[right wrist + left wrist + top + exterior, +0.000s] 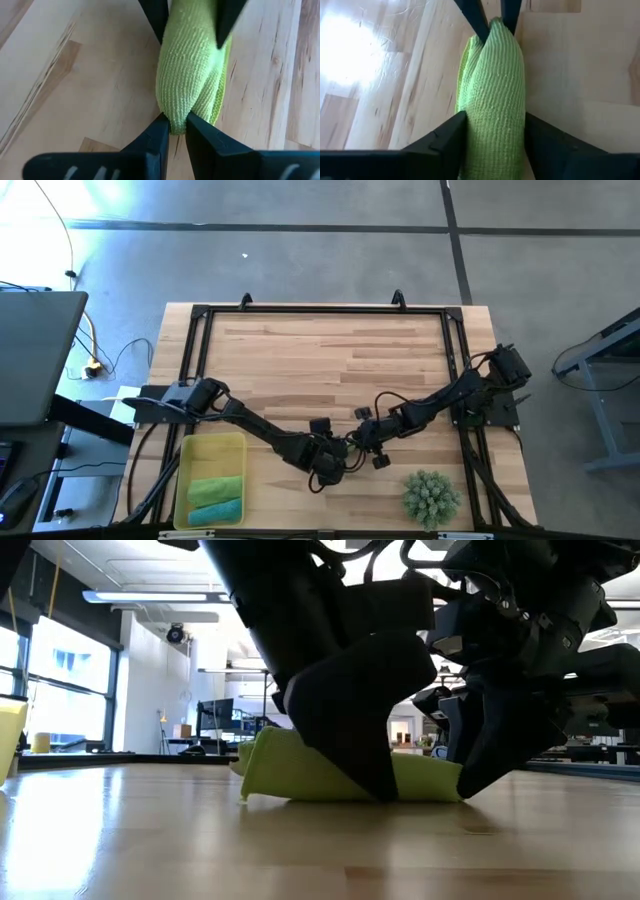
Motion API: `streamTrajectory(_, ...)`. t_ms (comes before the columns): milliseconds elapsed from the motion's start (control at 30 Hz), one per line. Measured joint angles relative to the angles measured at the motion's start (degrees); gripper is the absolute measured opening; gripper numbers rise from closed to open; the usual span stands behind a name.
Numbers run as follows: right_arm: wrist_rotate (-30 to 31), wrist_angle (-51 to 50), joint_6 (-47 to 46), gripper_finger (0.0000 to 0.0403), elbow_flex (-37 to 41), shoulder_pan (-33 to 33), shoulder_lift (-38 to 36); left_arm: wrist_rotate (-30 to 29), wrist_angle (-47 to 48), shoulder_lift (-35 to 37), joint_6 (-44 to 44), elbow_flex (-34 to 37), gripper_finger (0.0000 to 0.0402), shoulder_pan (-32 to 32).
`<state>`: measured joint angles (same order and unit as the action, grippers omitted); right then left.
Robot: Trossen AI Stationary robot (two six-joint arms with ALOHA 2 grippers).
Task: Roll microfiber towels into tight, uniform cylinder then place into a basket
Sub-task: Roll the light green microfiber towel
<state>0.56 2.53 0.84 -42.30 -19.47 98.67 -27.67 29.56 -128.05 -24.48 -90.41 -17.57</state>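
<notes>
A lime green microfiber towel (495,85), rolled into a cylinder, lies on the wooden table near its front middle. My right gripper (173,122) is shut on one end of the roll. My left gripper (495,120) comes from the other side, open, one finger along each long side of the roll. In the low view the roll (300,772) rests on the table under both dark grippers. The yellow basket (190,448) stands at the front left. In it lie a rolled lime towel (215,488) and a teal one (215,512). My left gripper's fingers (451,137) stand close against the roll's two long sides, slanting down and pointing along it; whether they touch it I cannot tell. My right gripper pinches the roll's end (172,116) between its two fingers, slanting down from the table's right side and pointing along the roll. The roll lies on the table.
A spiky green ball-shaped plant (432,495) stands at the front right, close to the right arm. A black frame (320,310) runs round the tabletop. The far half of the table is bare wood (330,350).
</notes>
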Motion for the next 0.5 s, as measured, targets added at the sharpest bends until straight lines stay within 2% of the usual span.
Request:
streamTrajectory(100,0.00,-0.16,0.01,0.0048,0.00,0.00,-0.01,0.23,0.04,0.00,-0.40,0.00,0.0141,-0.57)
streamTrajectory(333,-0.02,-0.99,0.85,0.0064,-0.07,-0.02,-0.10,1.61,-0.01,0.00,-1.81,-0.04,0.0020,-1.42)
streamTrajectory(500,0.21,-7.66,0.93,0.0107,0.10,-0.02,-3.00,2.28,1.89,0.08,-3.54,-0.11,0.0019,-1.73)
